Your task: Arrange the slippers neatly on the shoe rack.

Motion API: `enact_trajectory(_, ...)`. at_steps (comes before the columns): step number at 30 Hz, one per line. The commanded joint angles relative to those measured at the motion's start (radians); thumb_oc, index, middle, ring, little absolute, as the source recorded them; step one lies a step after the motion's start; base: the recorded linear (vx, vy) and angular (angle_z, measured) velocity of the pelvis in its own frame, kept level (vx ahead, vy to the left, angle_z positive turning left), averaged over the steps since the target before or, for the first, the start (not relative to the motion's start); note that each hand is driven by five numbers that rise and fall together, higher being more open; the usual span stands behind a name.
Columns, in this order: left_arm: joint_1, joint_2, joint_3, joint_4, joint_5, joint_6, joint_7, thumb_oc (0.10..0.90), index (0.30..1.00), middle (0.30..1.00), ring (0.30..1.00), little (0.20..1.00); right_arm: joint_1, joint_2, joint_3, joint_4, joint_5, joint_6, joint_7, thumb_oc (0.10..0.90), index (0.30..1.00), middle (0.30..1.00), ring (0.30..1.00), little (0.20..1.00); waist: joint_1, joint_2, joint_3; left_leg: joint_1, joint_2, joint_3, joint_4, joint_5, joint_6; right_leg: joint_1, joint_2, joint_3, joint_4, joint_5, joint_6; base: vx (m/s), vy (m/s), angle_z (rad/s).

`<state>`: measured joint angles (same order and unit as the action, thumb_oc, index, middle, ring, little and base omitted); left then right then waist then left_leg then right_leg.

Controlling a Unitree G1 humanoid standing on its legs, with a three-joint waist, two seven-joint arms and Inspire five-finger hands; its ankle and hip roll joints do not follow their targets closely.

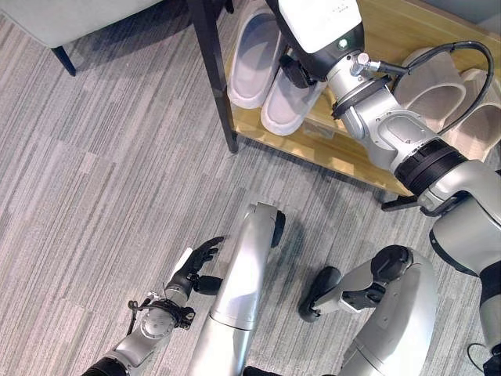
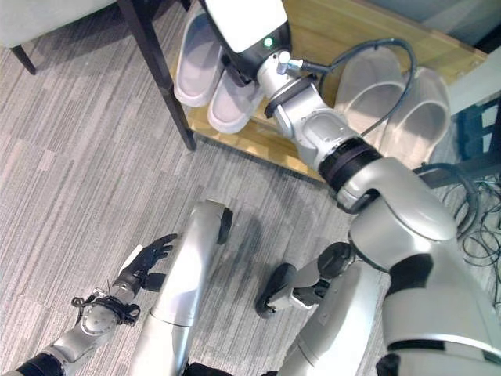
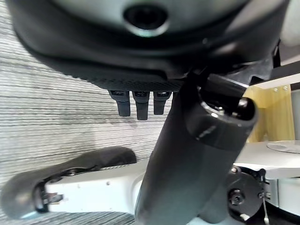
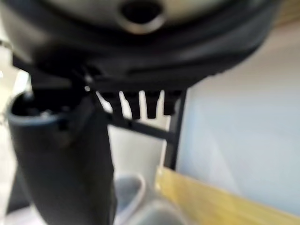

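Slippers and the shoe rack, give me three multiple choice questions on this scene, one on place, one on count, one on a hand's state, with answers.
1. Where is the right hand?
A. Over the pale grey pair of slippers on the wooden shoe rack
B. On the carpet
C. Under the chair

2. How many slippers lie on the rack?
A. Two
B. Four
C. Six

3. How is the left hand?
A. Curled round a slipper
B. Open, holding nothing, low over the carpet
C. Gripping the rack's leg

Answers: 1 A, the arm reaches onto the shelf at that pair. 2 B, the grey pair plus a beige pair. 3 B, its fingers are straight with only carpet below.
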<state>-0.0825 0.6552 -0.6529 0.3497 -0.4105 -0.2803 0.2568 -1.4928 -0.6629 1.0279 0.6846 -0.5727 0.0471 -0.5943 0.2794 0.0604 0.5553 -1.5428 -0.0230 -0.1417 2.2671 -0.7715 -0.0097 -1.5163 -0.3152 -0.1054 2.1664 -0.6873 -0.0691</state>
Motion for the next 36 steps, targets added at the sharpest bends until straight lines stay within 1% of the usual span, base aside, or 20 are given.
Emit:
enact_trajectory(1,0.067,0.000,0.009,-0.100,0.012,-0.058,0.026,0.800,0.900,0.900,0.900,0.900,-0.075,-0.061,-0.114,-0.147,0.080,-0.008,-0.105,0.800,0.900,0.900,0.900,0.900,0.032,-0.006,-0.035,-0.027,-0.001,-0.009,-0.096,-0.041,-0.035,-0.002,-0.033,0.108,0.075,-0.014,0.018,-0.02,0.023,-0.06)
enact_trajectory(3,0.084,-0.007,0.023,-0.109,0.010,-0.057,0.032,0.800,0.900,0.900,0.900,0.900,-0.002,-0.067,-0.202,-0.252,0.129,-0.034,-0.119,0.800,0.900,0.900,0.900,0.900,0.020,-0.012,-0.035,-0.027,0.004,0.002,-0.094,-0.044,-0.030,-0.009,-0.026,0.114,0.075,-0.014,0.017,-0.02,0.023,-0.05)
enact_trajectory(4,0.087,-0.012,0.024,-0.112,0.008,-0.057,0.033,0.800,0.900,0.900,0.900,0.900,0.019,-0.062,-0.225,-0.275,0.144,-0.043,-0.127,0.800,0.900,0.900,0.900,0.900,0.016,-0.012,-0.035,-0.027,0.005,0.005,-0.093,-0.045,-0.028,-0.012,-0.024,0.114,0.075,-0.013,0.017,-0.01,0.024,-0.06)
enact_trajectory(5,0.094,-0.013,0.028,-0.117,0.008,-0.054,0.037,0.800,0.900,0.900,0.900,0.900,0.067,-0.052,-0.275,-0.319,0.175,-0.060,-0.134,0.800,0.900,0.900,0.900,0.900,0.011,-0.017,-0.035,-0.027,0.010,0.012,-0.090,-0.047,-0.024,-0.019,-0.021,0.119,0.078,-0.011,0.016,-0.01,0.038,-0.09)
enact_trajectory(8,0.099,-0.019,0.030,-0.125,0.012,-0.053,0.044,0.800,0.900,0.900,0.900,0.900,0.171,0.003,-0.364,-0.380,0.255,-0.096,-0.140,0.800,0.900,0.900,0.900,0.900,-0.002,-0.018,-0.035,-0.027,0.019,0.030,-0.084,-0.052,-0.015,-0.035,-0.007,0.127,0.079,-0.006,0.018,-0.01,0.041,-0.14)
enact_trajectory(10,0.105,-0.021,0.028,-0.132,0.010,-0.052,0.047,0.800,0.900,0.900,0.900,0.900,0.226,0.046,-0.408,-0.405,0.303,-0.116,-0.135,0.800,0.900,0.900,0.900,0.900,-0.007,-0.016,-0.035,-0.027,0.027,0.039,-0.077,-0.055,-0.009,-0.048,0.000,0.132,0.080,-0.003,0.019,-0.02,0.042,-0.16)
enact_trajectory(11,0.109,-0.018,0.028,-0.136,0.011,-0.053,0.049,0.800,0.900,0.900,0.900,0.900,0.252,0.068,-0.425,-0.412,0.326,-0.123,-0.130,0.800,0.900,0.900,0.900,0.900,-0.007,-0.021,-0.035,-0.027,0.033,0.046,-0.074,-0.056,-0.006,-0.054,0.006,0.138,0.081,-0.003,0.020,-0.02,0.049,-0.15)
enact_trajectory(13,0.115,-0.022,0.017,-0.135,0.012,-0.052,0.054,0.800,0.900,0.900,0.900,0.900,0.287,0.112,-0.446,-0.411,0.360,-0.130,-0.124,0.800,0.900,0.900,0.900,0.900,-0.008,-0.007,-0.035,-0.027,0.038,0.043,-0.069,-0.055,-0.001,-0.054,0.012,0.133,0.076,-0.003,0.025,-0.03,0.059,-0.24)
enact_trajectory(14,0.114,-0.029,0.006,-0.135,0.011,-0.050,0.057,0.800,0.900,0.900,0.900,0.900,0.311,0.151,-0.463,-0.409,0.393,-0.138,-0.120,0.800,0.900,0.900,0.900,0.900,-0.007,0.006,-0.035,-0.027,0.039,0.037,-0.069,-0.053,0.003,-0.054,0.017,0.128,0.072,-0.005,0.026,-0.04,0.063,-0.26)
enact_trajectory(17,0.111,-0.035,-0.017,-0.128,0.017,-0.049,0.065,0.800,0.900,0.900,0.900,0.900,0.340,0.208,-0.481,-0.394,0.456,-0.157,-0.119,0.800,0.900,0.900,0.900,0.900,-0.005,0.021,-0.035,-0.027,0.038,0.035,-0.070,-0.052,0.006,-0.054,0.022,0.124,0.068,-0.003,0.030,-0.02,0.038,-0.22)
enact_trajectory(18,0.110,-0.035,-0.018,-0.127,0.017,-0.049,0.065,0.800,0.900,0.900,0.900,0.900,0.339,0.208,-0.481,-0.393,0.457,-0.158,-0.119,0.800,0.900,0.900,0.900,0.900,-0.005,0.021,-0.035,-0.027,0.038,0.034,-0.071,-0.052,0.006,-0.054,0.022,0.124,0.068,-0.003,0.030,-0.01,0.011,-0.15)
enact_trajectory(22,0.092,-0.040,-0.043,-0.113,0.028,-0.043,0.069,0.800,0.900,0.900,0.900,0.900,0.345,0.266,-0.483,-0.349,0.499,-0.161,-0.111,0.800,0.900,0.900,0.900,0.900,-0.006,0.030,-0.035,-0.027,0.034,0.035,-0.080,-0.046,0.007,-0.054,0.028,0.119,0.062,-0.005,0.028,0.00,0.009,-0.02)
enact_trajectory(25,0.077,-0.046,-0.055,-0.105,0.034,-0.040,0.074,0.800,0.900,0.900,0.900,0.900,0.339,0.299,-0.488,-0.310,0.502,-0.158,-0.122,0.800,0.900,0.900,0.900,0.900,-0.007,0.030,-0.035,-0.027,0.029,0.038,-0.085,-0.045,0.008,-0.054,0.025,0.119,0.059,-0.008,0.023,0.00,0.000,0.00)
enact_trajectory(27,0.067,-0.048,-0.063,-0.101,0.040,-0.040,0.081,0.800,0.900,0.900,0.900,0.900,0.339,0.325,-0.498,-0.270,0.521,-0.156,-0.132,0.800,0.900,0.900,0.900,0.900,-0.007,0.032,-0.035,-0.027,0.025,0.042,-0.093,-0.043,0.007,-0.054,0.025,0.121,0.059,-0.008,0.021,0.00,-0.017,0.00)
enact_trajectory(28,0.058,-0.055,-0.074,-0.093,0.044,-0.038,0.085,0.800,0.900,0.900,0.900,0.900,0.341,0.355,-0.506,-0.235,0.546,-0.162,-0.140,0.800,0.900,0.900,0.900,0.900,-0.007,0.030,-0.035,-0.027,0.024,0.046,-0.101,-0.043,0.006,-0.054,0.025,0.124,0.057,-0.008,0.019,0.01,-0.040,0.00)
enact_trajectory(30,0.051,-0.057,-0.080,-0.086,0.049,-0.037,0.088,0.800,0.900,0.900,0.900,0.900,0.338,0.376,-0.515,-0.212,0.566,-0.166,-0.146,0.800,0.900,0.900,0.900,0.900,-0.008,0.026,-0.035,-0.027,0.022,0.052,-0.108,-0.043,0.004,-0.054,0.023,0.128,0.056,-0.008,0.016,0.01,-0.017,0.00)
enact_trajectory(36,0.042,-0.060,-0.081,-0.081,0.051,-0.038,0.097,0.800,0.900,0.900,0.900,0.900,0.340,0.414,-0.529,-0.168,0.611,-0.178,-0.151,0.800,0.900,0.900,0.900,0.900,-0.005,0.022,-0.035,-0.027,0.016,0.055,-0.114,-0.048,0.001,-0.054,0.024,0.136,0.058,-0.009,0.015,0.00,0.000,0.00)
